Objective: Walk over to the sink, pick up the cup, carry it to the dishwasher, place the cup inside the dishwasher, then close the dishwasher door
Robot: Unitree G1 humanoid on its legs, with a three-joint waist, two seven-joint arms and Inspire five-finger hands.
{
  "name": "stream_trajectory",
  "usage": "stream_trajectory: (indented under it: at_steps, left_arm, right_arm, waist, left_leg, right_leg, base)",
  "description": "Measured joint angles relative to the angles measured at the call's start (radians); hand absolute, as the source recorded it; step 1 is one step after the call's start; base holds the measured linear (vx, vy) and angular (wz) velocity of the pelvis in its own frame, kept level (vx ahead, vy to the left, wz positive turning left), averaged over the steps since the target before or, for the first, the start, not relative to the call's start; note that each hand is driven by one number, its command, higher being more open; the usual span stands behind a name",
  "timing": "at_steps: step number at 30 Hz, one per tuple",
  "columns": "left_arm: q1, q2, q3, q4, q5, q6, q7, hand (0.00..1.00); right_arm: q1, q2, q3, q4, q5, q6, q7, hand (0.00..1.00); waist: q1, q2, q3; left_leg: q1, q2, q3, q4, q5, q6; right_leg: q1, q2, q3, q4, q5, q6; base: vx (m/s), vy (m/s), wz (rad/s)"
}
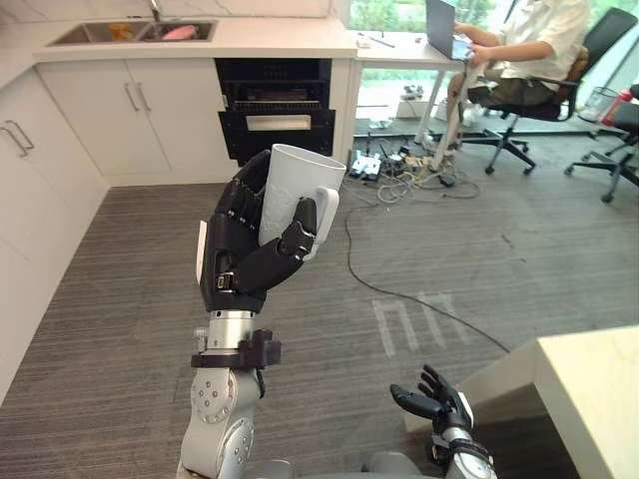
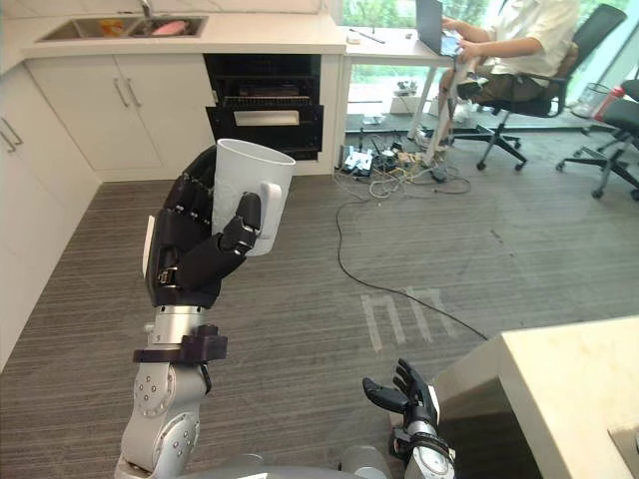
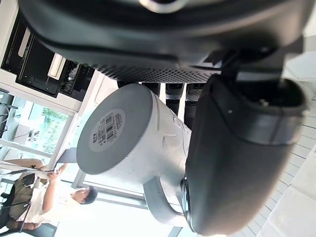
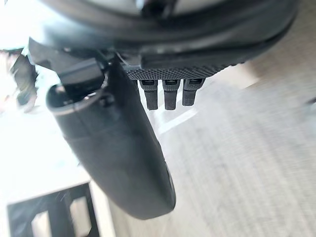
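Note:
A white cup (image 1: 295, 195) with a handle is held upright in my left hand (image 1: 240, 254), raised above the floor at mid view. The fingers wrap its back and the thumb (image 1: 298, 239) presses by the handle. In the left wrist view the cup's base (image 3: 113, 131) and handle (image 3: 160, 205) show beside the thumb (image 3: 237, 158). The dishwasher (image 1: 275, 108) stands open under the counter straight ahead, its racks visible. My right hand (image 1: 434, 401) hangs low at the bottom right, fingers relaxed and holding nothing. The sink (image 1: 135, 32) is set in the counter at the far left.
White cabinets (image 1: 130, 115) run along the left and the back. A person sits on an office chair (image 1: 544, 95) at a desk, back right. Cables and power strips (image 1: 384, 165) lie on the floor right of the dishwasher. A pale countertop corner (image 1: 589, 389) juts in at the lower right.

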State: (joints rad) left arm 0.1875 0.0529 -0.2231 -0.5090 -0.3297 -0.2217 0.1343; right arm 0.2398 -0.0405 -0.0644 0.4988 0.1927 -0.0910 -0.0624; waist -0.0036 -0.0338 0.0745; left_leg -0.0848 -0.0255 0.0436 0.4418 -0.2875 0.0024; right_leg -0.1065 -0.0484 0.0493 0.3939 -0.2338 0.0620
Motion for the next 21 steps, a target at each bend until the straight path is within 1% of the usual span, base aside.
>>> stream_trajectory:
  at_steps: [3, 5, 6, 10, 12, 16, 19, 21]
  left_arm:
    - [0.019, 0.000, -0.001, 0.001, -0.004, 0.000, -0.027, 0.30]
    - [0.034, 0.001, -0.001, 0.006, -0.004, 0.000, -0.030, 0.30]
    - [0.096, 0.045, -0.001, 0.116, -0.005, 0.007, -0.030, 0.30]
    - [0.096, 0.045, -0.001, 0.116, -0.005, 0.007, -0.030, 0.30]
    - [0.096, 0.044, 0.000, 0.116, -0.005, 0.007, -0.028, 0.30]
    - [0.086, 0.039, -0.039, 0.128, -0.006, 0.012, -0.028, 0.30]
    - [0.079, 0.027, -0.068, 0.158, -0.008, 0.022, -0.028, 0.30]
    - [0.063, 0.008, -0.074, 0.211, -0.013, 0.032, -0.028, 0.30]
  right_arm:
    - [-0.012, -0.005, 0.002, -0.046, -0.022, -0.014, -0.001, 0.90]
    - [-0.015, -0.016, 0.002, -0.043, -0.039, -0.014, -0.002, 0.90]
    - [0.012, -0.040, 0.060, 0.122, -0.083, -0.008, -0.003, 0.90]
    - [0.012, -0.040, 0.060, 0.122, -0.083, -0.008, -0.003, 0.90]
    - [0.014, -0.038, 0.060, 0.121, -0.083, -0.008, -0.002, 0.90]
    - [0.036, -0.018, 0.032, 0.115, -0.082, -0.006, -0.009, 0.90]
    - [0.050, -0.011, 0.026, 0.113, -0.082, 0.001, -0.027, 0.90]
    - [0.049, -0.003, 0.013, 0.114, -0.081, 0.004, -0.036, 0.90]
  waist:
    - [0.012, -0.003, -0.012]
    - [0.012, -0.003, -0.015]
    - [0.005, -0.003, -0.038]
    - [0.005, -0.004, -0.039]
    - [0.006, -0.005, -0.040]
    - [-0.015, -0.013, -0.044]
    - [-0.015, -0.019, -0.048]
    - [-0.015, -0.021, -0.051]
  left_leg:
    - [0.028, 0.024, -0.001, -0.052, -0.001, 0.000]
    - [0.045, 0.027, -0.004, -0.074, 0.000, 0.000]
    - [0.070, 0.019, -0.027, -0.249, 0.133, 0.014]
    - [0.074, 0.021, -0.023, -0.249, 0.133, 0.014]
    - [0.079, 0.026, -0.004, -0.255, 0.133, 0.014]
    - [0.083, 0.035, 0.011, -0.262, 0.134, 0.013]
    - [0.099, 0.042, 0.028, -0.283, 0.140, 0.002]
    - [0.110, 0.043, 0.030, -0.310, 0.153, -0.009]
  right_leg:
    - [0.028, 0.027, 0.001, -0.057, 0.015, -0.018]
    - [0.047, 0.031, 0.000, -0.083, 0.019, -0.021]
    - [0.075, 0.032, -0.008, -0.244, 0.152, -0.035]
    - [0.073, 0.034, -0.004, -0.244, 0.152, -0.035]
    - [0.071, 0.039, 0.015, -0.250, 0.158, -0.035]
    - [0.076, 0.044, 0.016, -0.271, 0.170, -0.037]
    - [0.078, 0.047, 0.015, -0.271, 0.169, -0.039]
    - [0.081, 0.048, 0.008, -0.271, 0.168, -0.041]
  base:
    - [0.13, -0.129, -0.10]
    - [0.08, -0.053, -0.02]
    - [0.04, -0.020, 0.00]
    - [0.00, 0.000, -0.03]
    - [0.00, -0.003, -0.25]
    - [0.00, -0.016, -0.10]
    - [0.00, -0.037, -0.10]
    - [-0.01, -0.050, 0.05]
